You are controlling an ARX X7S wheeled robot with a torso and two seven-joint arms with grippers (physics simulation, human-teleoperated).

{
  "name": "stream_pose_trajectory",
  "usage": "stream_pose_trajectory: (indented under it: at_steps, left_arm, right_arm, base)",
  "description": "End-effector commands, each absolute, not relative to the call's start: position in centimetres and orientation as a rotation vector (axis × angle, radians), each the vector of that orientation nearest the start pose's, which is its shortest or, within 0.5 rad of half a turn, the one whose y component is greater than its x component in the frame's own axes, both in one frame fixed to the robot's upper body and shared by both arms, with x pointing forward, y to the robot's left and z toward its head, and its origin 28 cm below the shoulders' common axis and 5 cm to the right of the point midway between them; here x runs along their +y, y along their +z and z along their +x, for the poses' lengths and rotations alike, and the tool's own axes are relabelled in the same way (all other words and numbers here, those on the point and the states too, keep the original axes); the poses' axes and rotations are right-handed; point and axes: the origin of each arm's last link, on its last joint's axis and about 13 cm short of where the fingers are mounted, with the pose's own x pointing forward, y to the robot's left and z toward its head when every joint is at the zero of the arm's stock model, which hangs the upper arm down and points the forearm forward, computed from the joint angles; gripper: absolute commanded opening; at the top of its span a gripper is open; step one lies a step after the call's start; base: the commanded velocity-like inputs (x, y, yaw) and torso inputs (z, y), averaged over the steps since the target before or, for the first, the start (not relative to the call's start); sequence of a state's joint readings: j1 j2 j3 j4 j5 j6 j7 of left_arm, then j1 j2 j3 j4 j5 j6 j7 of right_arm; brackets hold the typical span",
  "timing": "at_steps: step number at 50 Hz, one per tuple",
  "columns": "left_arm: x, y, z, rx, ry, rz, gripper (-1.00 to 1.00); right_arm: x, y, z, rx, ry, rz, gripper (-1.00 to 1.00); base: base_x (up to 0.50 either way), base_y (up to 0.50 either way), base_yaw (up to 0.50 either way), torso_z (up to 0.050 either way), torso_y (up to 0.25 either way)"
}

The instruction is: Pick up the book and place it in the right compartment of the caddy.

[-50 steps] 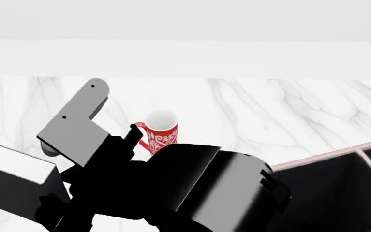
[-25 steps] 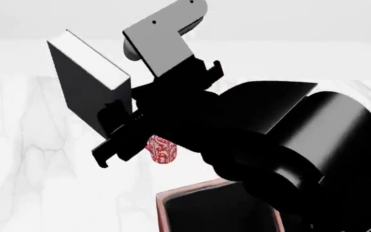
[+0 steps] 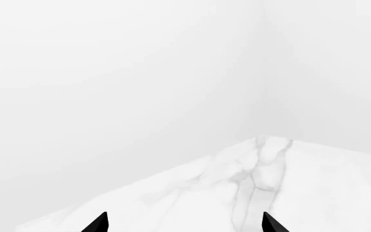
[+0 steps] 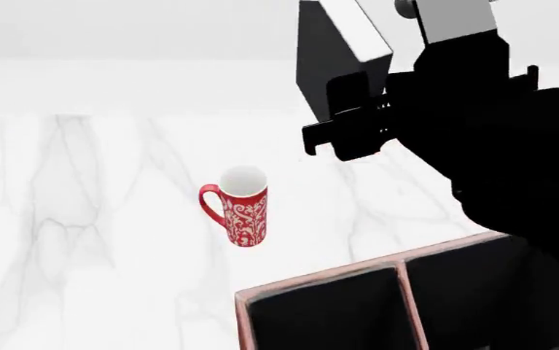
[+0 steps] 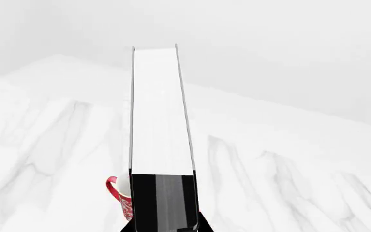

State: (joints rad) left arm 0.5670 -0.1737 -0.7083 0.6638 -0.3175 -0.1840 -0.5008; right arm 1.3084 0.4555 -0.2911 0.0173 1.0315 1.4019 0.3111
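Jaws clamp book (image 5: 161, 116) (wrist view), caddy (image 4: 396, 273) only head view

In the head view the mug (image 4: 243, 206) stands on the table (image 4: 84, 219) left of centre frame. The caddy (image 4: 357, 271) sits at the lower right, nearer the camera than the mug and apart from it, a divider (image 4: 412, 306) splitting its compartments. The book (image 4: 333, 55) hangs in the upper right, above the caddy, gripped by the right gripper (image 4: 352, 120)
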Motion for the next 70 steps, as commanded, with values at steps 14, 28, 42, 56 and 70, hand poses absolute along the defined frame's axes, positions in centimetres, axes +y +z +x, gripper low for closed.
stream_pose_trajectory:
  at_steps: [14, 28, 42, 56, 70]
  left_arm:
    - [34.4, 9.8, 6.7, -0.093, 0.954, 0.18, 1.0]
    - [34.3, 9.8, 6.7, -0.094, 0.953, 0.178, 1.0]
    - [34.4, 9.7, 6.9, -0.091, 0.948, 0.178, 1.0]
    - [34.3, 9.5, 7.0, -0.085, 0.945, 0.178, 1.0]
    - [34.2, 9.4, 7.1, -0.082, 0.939, 0.179, 1.0]
  right_arm:
    - [-20.9, 30.2, 28.3, 0.303, -0.068, -0.062, -1.0]
    - [-23.5, 29.3, 27.5, 0.322, -0.177, -0.015, -1.0]
    - [-25.1, 29.1, 26.9, 0.331, -0.281, 0.013, -1.0]
    - [-26.1, 30.2, 26.5, 0.341, -0.362, 0.015, -1.0]
    - [-26.6, 30.8, 25.8, 0.378, -0.421, 0.029, -1.0]
  base:
    - [0.0, 0.0, 0.0, 0.0, 0.001]
    - [0.0, 0.0, 0.0, 0.0, 0.001]
    - [0.0, 0.0, 0.0, 0.0, 0.001]
    - [0.0, 0.0, 0.0, 0.001, 0.001]
    - [0.0, 0.0, 0.0, 0.0, 0.001]
